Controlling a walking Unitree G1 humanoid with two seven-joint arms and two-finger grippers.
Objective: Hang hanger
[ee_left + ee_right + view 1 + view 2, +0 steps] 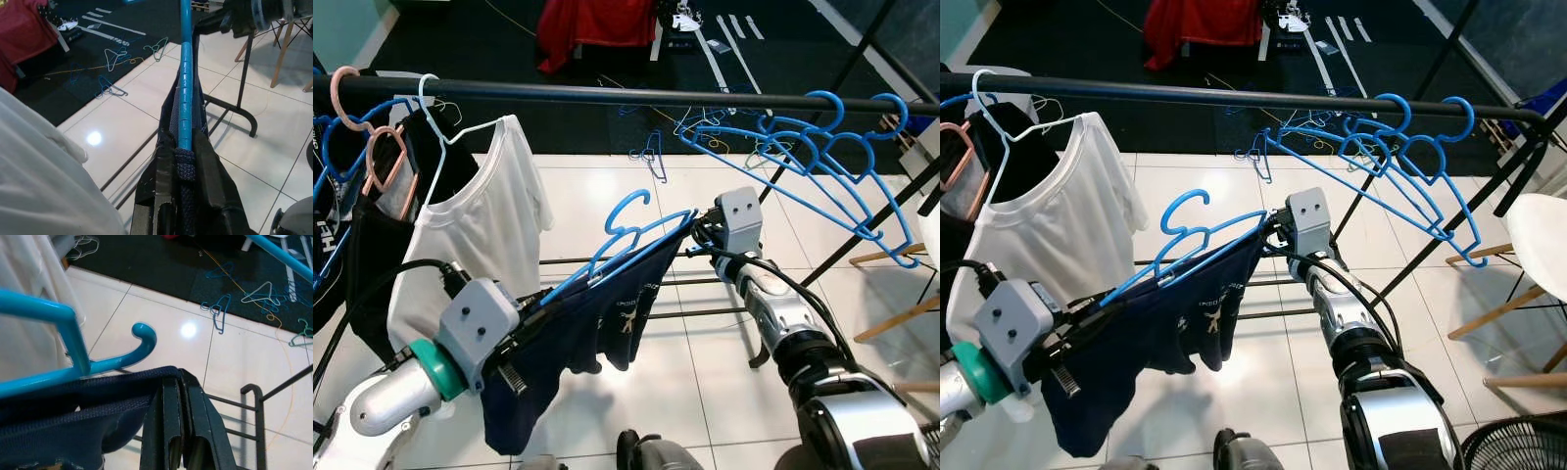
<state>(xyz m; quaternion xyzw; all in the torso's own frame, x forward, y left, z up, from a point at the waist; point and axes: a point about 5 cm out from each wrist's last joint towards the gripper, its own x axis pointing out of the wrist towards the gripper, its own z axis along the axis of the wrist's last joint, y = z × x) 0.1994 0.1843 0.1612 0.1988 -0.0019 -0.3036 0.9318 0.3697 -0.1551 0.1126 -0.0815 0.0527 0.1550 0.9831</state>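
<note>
A blue plastic hanger point(631, 235) carries a dark navy garment point(592, 328) and is held tilted below the black rail point(607, 95). My left gripper point(533, 311) is shut on the hanger's left end and the cloth there, seen close in the left wrist view as the blue bar point(185, 93) between black fingers point(159, 181). My right gripper point(697, 233) is shut on the garment's edge at the hanger's right end, where the fingers point(168, 426) pinch the navy cloth point(73, 406). The hook point(631, 206) points up, still below the rail.
On the rail hang a white T-shirt point(475, 235) on a white hanger, dark clothes with pink hangers point(386, 162) at the left, and several empty blue hangers point(813, 157) at the right. Loose hangers point(651, 157) lie on the floor. A red cloth point(592, 29) sits behind.
</note>
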